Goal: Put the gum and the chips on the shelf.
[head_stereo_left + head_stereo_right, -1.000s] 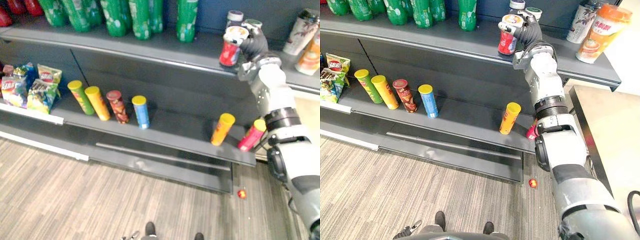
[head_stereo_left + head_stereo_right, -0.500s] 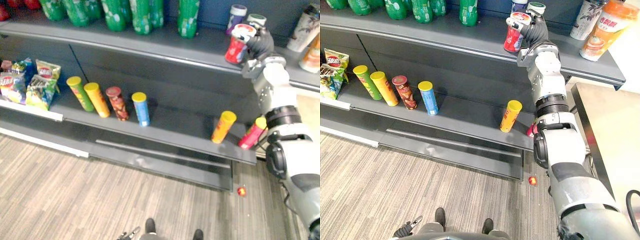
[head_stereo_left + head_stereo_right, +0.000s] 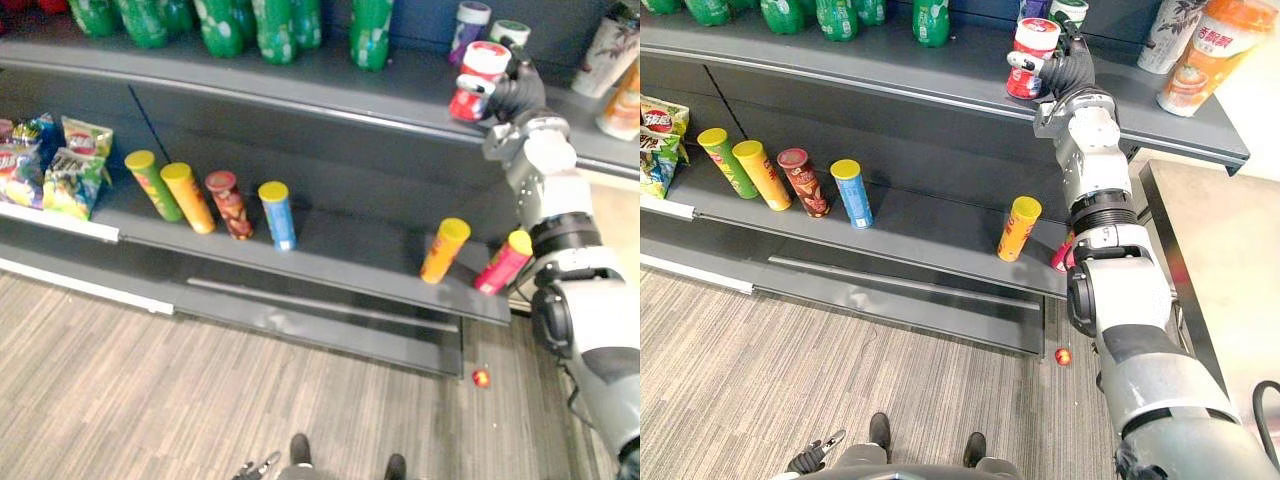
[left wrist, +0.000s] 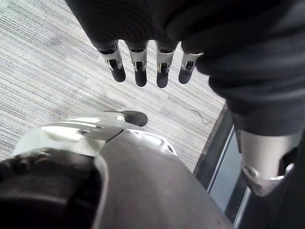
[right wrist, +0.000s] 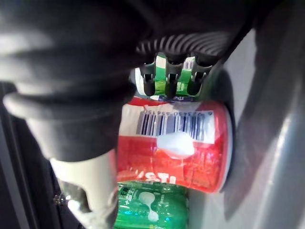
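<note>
The upper shelf (image 3: 970, 70) is the reference here. The right hand (image 3: 1065, 72) reaches up to its front edge, towards its right end. The fingers (image 5: 169, 81) and thumb are spread open round the gum tub (image 3: 1030, 55), a red canister with a white lid. The tub stands upright, and its base appears to rest on the upper shelf just behind the front lip. Two more lidded tubs (image 3: 1070, 10) stand right behind it.

Below the upper shelf, on the lower shelf (image 3: 930, 235), stand the chip tubes (image 3: 790, 180), a yellow tube (image 3: 1020, 228) and a pink tube (image 3: 503, 263). The left hand (image 4: 138, 64) hangs far below the upper shelf, over the floor, with its fingers straight and relaxed.

The tub looks light and stiff, with a smooth plastic wall that is probably slippery. A wrap round its middle suits it better than a hold by the lid. Being narrow for its height, it could tip over the nearby front lip if it is let go carelessly.

A second ago the tub leaned over and hung at the lip of the upper shelf. Now it is upright and a little further in. The whole view has also shifted slightly, so the camera has moved too.
</note>
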Tool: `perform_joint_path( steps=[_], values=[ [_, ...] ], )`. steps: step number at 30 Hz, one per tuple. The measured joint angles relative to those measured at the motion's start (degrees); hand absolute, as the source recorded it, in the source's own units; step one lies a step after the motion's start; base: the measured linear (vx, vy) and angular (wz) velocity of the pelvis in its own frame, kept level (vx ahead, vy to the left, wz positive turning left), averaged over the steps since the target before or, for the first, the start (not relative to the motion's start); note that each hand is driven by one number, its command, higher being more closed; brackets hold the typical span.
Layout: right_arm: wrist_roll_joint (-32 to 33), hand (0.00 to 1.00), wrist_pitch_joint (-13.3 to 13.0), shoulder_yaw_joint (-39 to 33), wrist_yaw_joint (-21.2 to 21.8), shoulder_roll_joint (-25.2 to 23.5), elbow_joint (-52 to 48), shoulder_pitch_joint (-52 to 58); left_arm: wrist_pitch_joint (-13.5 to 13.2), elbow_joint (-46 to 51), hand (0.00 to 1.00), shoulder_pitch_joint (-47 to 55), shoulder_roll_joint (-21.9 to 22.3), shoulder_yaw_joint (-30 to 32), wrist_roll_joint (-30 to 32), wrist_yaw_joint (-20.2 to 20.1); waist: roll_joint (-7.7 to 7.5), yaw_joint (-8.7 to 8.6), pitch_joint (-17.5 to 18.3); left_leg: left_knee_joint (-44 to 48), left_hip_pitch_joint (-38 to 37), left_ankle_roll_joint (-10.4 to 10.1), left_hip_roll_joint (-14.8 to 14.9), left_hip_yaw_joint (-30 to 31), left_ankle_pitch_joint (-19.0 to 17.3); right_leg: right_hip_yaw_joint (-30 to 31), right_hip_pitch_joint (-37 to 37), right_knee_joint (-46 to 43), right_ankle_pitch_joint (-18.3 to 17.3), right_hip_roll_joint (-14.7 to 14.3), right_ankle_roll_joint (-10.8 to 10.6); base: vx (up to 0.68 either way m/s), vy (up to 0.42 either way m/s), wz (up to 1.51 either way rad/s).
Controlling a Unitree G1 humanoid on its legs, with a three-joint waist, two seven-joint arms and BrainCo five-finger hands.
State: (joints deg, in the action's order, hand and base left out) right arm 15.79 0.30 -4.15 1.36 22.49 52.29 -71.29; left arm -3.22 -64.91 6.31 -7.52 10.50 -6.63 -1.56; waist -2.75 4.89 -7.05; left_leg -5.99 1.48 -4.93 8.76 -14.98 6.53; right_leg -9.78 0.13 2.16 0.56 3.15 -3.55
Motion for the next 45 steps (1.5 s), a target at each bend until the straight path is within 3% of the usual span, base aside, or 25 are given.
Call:
perform_joint_path(
  steps=[12, 22, 36, 43, 45],
  values=[
    [-0.02, 0.00, 0.23, 0.03, -1.11, -0.01, -3.59, 2.40, 0.05, 0.00, 0.00, 0.01, 0.06, 0.75, 0.02, 0.09, -0.18, -0.34, -0.11, -0.01, -0.73, -0.11, 0.36, -1.42, -0.08, 1.20, -0.08, -0.07, 0.20, -0.31, 0.20, 0.02, -0.002, -0.06],
    [0.65, 0.00, 0.04, 0.28, -1.30, 0.00, -14.93, 6.10, 0.13, -0.02, 0.00, 0.44, 0.06, 2.09, 0.17, 0.09, -0.21, -1.38, -0.09, -0.01, -1.94, -0.34, 0.62, -3.18, -0.26, 3.14, 0.03, -0.11, 0.56, -0.53, 0.22, 0.01, 0.000, -0.09],
    [3.07, 0.00, -5.16, 2.86, -2.83, 0.01, -39.31, 14.20, 0.79, -0.14, 0.00, 1.19, 0.03, 3.32, 0.79, 0.25, -0.39, -3.07, 0.12, 0.00, -3.21, -0.78, 1.12, -7.33, -0.60, 7.09, -0.99, -0.02, 1.51, -1.18, 0.19, 0.02, -0.001, -0.15],
    [2.76, 0.00, -10.77, 5.77, -3.44, -7.08, -57.20, 27.95, 0.80, -1.12, 0.00, 2.07, 0.22, 3.90, 1.41, 1.42, -0.38, -3.47, 2.30, 0.00, -4.81, -1.18, 1.70, -10.82, -1.20, 10.35, -1.40, -0.30, 1.76, -1.94, 0.26, 0.01, 0.002, -0.24],
    [2.78, 0.00, -11.10, 8.32, -2.85, -8.95, -60.19, 32.57, 0.79, -1.15, 0.00, 2.37, 0.38, 4.83, 1.68, 1.56, -0.36, -3.81, 2.89, 0.00, -4.83, -1.27, 1.79, -11.30, -1.26, 10.70, -1.76, -0.44, 1.74, -2.06, 0.16, 0.00, -0.004, -0.16]
  ],
)
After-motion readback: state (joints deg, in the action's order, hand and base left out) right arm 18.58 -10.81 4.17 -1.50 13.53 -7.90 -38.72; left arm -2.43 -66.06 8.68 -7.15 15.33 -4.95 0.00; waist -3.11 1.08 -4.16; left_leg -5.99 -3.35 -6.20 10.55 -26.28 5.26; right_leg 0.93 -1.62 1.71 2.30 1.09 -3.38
